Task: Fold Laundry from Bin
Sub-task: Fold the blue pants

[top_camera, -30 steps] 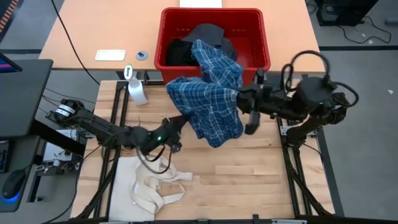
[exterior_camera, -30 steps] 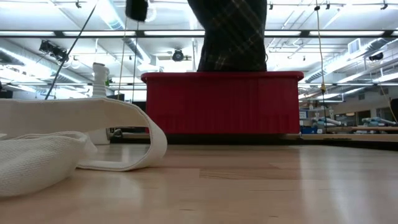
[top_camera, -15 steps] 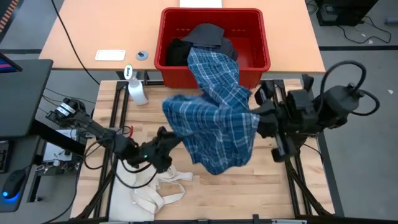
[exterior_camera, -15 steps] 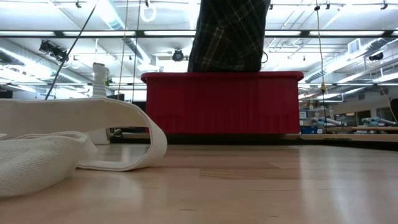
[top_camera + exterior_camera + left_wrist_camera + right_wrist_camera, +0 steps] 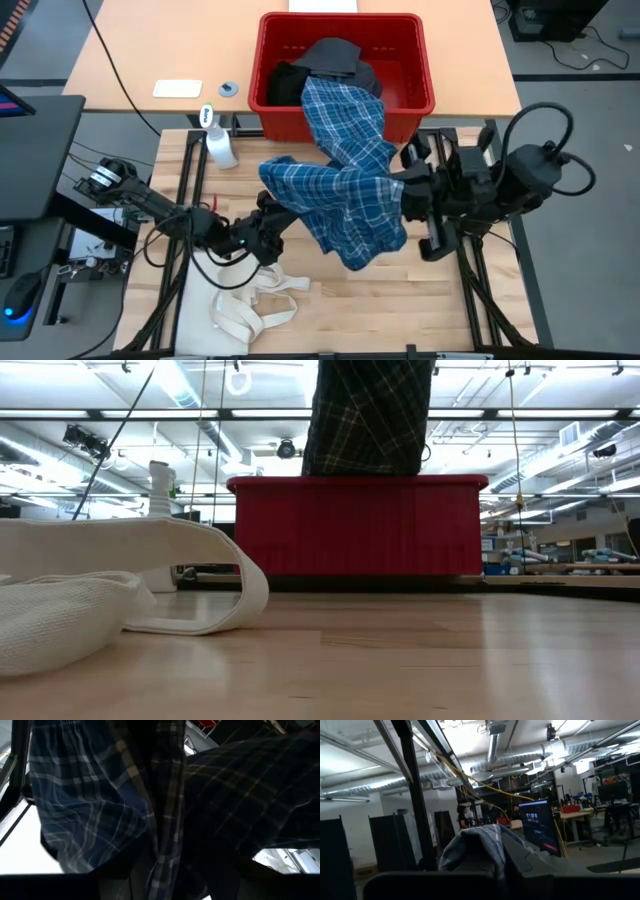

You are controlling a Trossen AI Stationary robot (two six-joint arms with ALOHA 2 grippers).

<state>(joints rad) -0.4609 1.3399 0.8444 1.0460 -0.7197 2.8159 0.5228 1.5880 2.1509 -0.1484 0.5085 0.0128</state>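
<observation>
Plaid shirt (image 5: 345, 195) lower than before – right end effector (image 5: 402, 193) nearer, left end effector (image 5: 272, 212) clamped

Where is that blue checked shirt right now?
In the high view, the blue plaid shirt hangs mid-table between both arms, one end trailing into the red bin.

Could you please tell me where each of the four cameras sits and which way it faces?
High view: overhead, straight down; both arms, plaid shirt, red bin.
Low view: table height, level toward the bin; no arm visible, tote bag in the foreground.
Left wrist view: under the shirt, its cloth fills the frame.
Right wrist view: points up into the room, cloth bunched at its jaws.
All four share the shirt.
</observation>
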